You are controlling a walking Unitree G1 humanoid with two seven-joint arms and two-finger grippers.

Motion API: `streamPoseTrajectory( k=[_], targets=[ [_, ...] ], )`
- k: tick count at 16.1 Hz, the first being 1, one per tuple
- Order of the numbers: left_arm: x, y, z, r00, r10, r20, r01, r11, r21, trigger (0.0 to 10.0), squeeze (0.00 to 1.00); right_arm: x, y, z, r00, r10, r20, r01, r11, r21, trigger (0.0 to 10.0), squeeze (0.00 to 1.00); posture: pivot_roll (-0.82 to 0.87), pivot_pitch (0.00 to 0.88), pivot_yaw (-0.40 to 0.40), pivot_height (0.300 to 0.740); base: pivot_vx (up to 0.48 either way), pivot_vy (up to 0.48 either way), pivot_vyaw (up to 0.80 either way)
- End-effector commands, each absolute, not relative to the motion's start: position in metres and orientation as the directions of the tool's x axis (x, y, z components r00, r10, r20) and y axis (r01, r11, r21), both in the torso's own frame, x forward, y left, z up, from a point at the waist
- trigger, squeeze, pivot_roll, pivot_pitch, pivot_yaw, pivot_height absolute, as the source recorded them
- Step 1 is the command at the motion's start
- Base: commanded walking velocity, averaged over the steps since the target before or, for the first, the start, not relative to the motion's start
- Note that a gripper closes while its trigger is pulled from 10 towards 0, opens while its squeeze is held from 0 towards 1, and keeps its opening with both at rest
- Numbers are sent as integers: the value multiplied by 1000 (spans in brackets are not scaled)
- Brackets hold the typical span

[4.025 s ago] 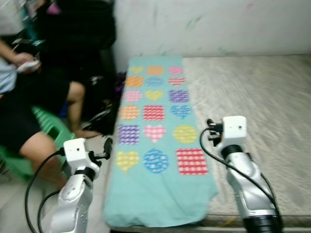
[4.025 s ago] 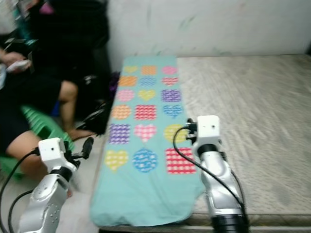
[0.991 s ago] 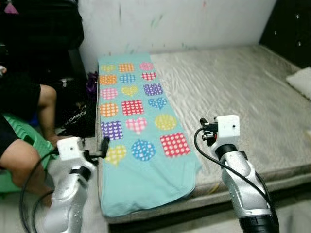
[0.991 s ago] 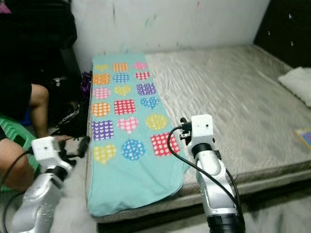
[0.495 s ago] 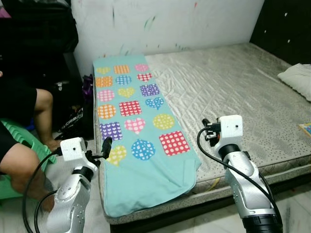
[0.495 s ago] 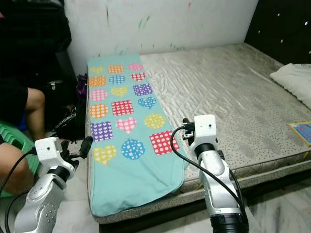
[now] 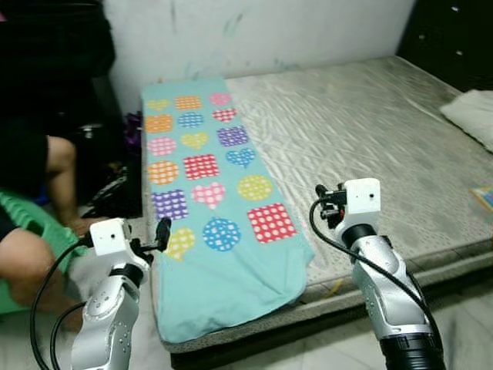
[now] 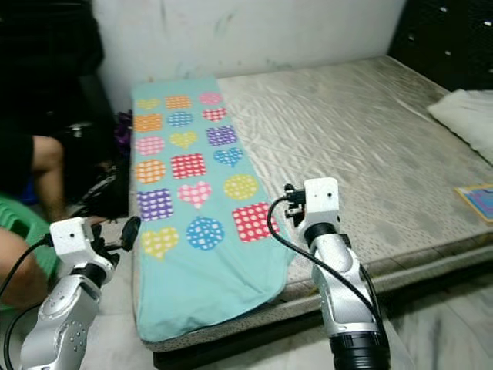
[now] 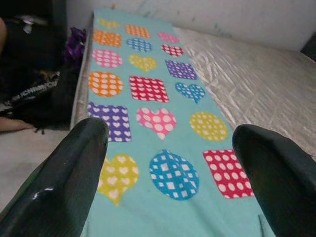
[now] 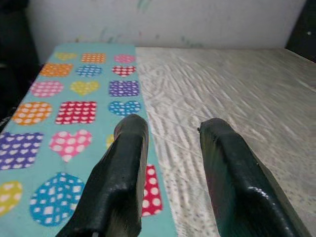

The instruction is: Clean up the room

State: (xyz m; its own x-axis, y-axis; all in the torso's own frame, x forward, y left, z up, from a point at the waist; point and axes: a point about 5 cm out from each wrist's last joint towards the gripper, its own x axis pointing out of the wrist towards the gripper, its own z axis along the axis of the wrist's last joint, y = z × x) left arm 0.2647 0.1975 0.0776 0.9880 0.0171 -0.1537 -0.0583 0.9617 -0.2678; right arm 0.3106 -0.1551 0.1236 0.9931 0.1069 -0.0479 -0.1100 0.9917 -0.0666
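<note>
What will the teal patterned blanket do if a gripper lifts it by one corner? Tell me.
The teal blanket will likely go limp and trail: it lies flat on the mattress, and its near end droops over the edge. It looks thin, so probably light. Being long, most would drag.

Matt cotton blanket (image 7: 208, 200), quilted satin mattress (image 7: 370, 139)

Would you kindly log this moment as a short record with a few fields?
place: bedroom, bare mattress against a white wall
cloth: teal blanket with coloured hearts and dots, spread along the mattress's left side
other items: white pillow at far right
person: seated on a green stool, left
left gripper: open, raised before the blanket
right gripper: open, raised over the blanket's right edge
</note>
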Motion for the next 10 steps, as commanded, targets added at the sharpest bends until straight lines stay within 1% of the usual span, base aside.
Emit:
streamPoseTrajectory(
  k=[1,7,10],
  targets=[
    [267,200,81,989,26,-146,-63,965,-256,10000,0,313,-159,125,995,92,-43,-94,994,-57,10000,0,-126,0,31,740,0,0,-656],
    [268,201,81,989,31,-148,-68,966,-250,10000,0,311,-158,125,994,101,-37,-103,993,-62,10000,0,-126,0,34,740,0,0,0],
    [269,201,81,989,31,-148,-68,966,-249,10000,0,309,-155,124,992,120,-37,-122,991,-53,10000,0,-130,0,36,705,0,0,0]
  ],
)
